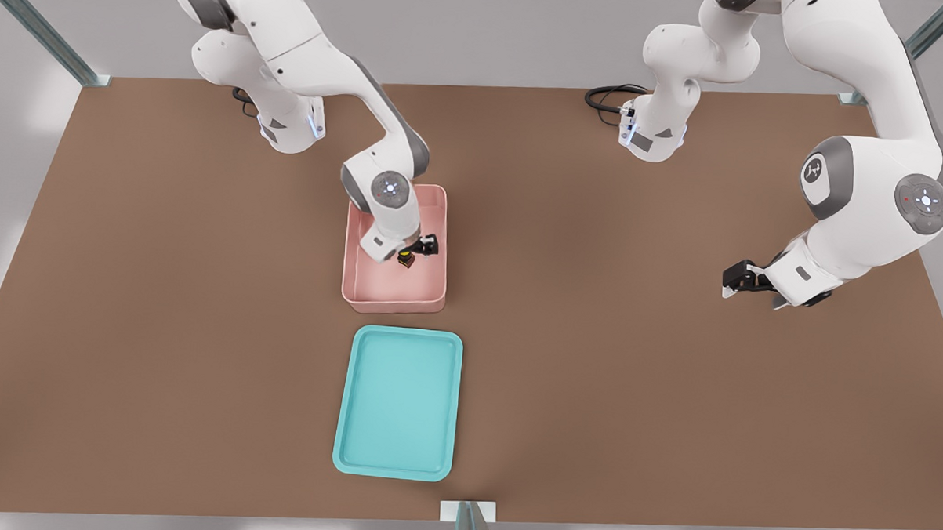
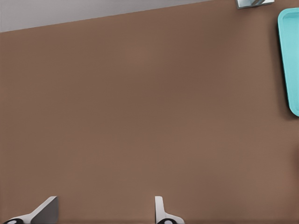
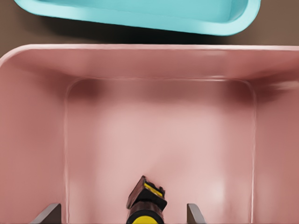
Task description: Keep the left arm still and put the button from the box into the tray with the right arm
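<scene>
The gripper hangs inside the box, fingers spread either side of the button directly beneath it, so pinching shut looks next, then carrying it to the tray.

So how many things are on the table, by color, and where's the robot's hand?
Pink: 1, the box
Turquoise: 1, the tray
Yellow and dark: 1, the button, inside the box
Total: 3
The gripper is down in the box, its fingers open on either side of the button.
</scene>
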